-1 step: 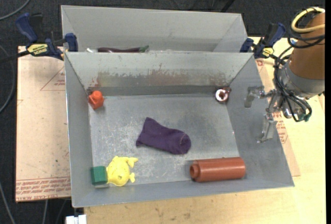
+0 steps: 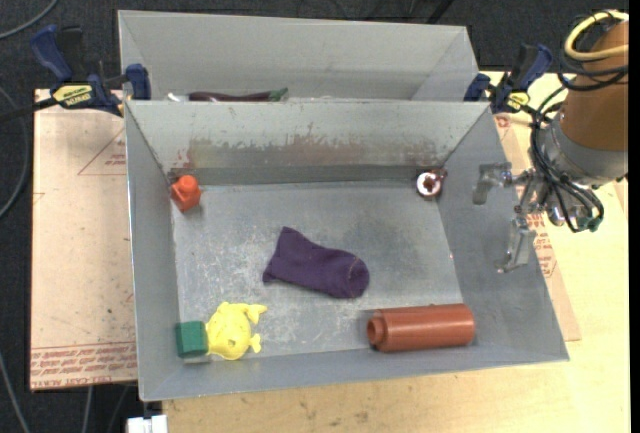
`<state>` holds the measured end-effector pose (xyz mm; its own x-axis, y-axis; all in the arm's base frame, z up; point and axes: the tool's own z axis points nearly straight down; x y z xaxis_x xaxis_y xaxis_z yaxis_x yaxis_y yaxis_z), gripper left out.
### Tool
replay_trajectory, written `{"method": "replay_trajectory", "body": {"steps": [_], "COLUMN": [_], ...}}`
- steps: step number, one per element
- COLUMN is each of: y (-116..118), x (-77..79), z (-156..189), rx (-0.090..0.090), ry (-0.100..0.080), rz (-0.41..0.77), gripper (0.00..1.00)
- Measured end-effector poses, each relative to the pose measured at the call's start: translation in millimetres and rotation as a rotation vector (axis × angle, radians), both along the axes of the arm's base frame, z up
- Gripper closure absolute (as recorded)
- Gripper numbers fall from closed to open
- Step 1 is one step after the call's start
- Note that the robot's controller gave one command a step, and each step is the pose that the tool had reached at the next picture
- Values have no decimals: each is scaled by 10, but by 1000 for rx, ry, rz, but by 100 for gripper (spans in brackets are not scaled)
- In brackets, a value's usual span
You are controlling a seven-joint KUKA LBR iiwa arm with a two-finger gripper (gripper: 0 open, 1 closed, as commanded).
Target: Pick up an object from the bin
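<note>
While viewing the bin (image 2: 300, 136) from above, locate the gripper (image 2: 508, 221) over the right-hand sloping wall, beyond the right margin of the bin floor. Record gripper state as undetermined: cannot tell whether apart or together, and cannot tell any item clamped in it. Note no contact between gripper and any loose item.

Identify loose items by position relative to the gripper:

1. Small round red-and-white object (image 2: 430, 183): nearest item, near the gripper on its view-left side and slightly farther back, at the foot of the rear wall in the floor's right rear corner.
2. Red-brown cylinder (image 2: 420, 329): view-left of the gripper and toward the near wall, lying on its side along that wall, apart from the gripper.
3. Purple sock-like cloth (image 2: 317, 263): well to the view-left of the gripper, flat on the middle of the floor.
4. Yellow toy figure (image 2: 233, 329) and green block (image 2: 191, 339): touching each other, far across the floor from the gripper, in the near left corner.
5. Small orange object (image 2: 185, 191): farthest from the gripper, in the rear left corner.

Treat all five positions as floor-level, separate from the gripper.
</note>
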<state>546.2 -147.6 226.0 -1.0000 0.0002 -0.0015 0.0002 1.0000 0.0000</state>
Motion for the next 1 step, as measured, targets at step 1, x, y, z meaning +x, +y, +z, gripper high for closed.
{"method": "replay_trajectory", "body": {"steps": [1], "y": [295], "x": [-81], "z": [-449], "rx": [-2], "ry": [-4], "rz": [-2], "gripper": [0]}}
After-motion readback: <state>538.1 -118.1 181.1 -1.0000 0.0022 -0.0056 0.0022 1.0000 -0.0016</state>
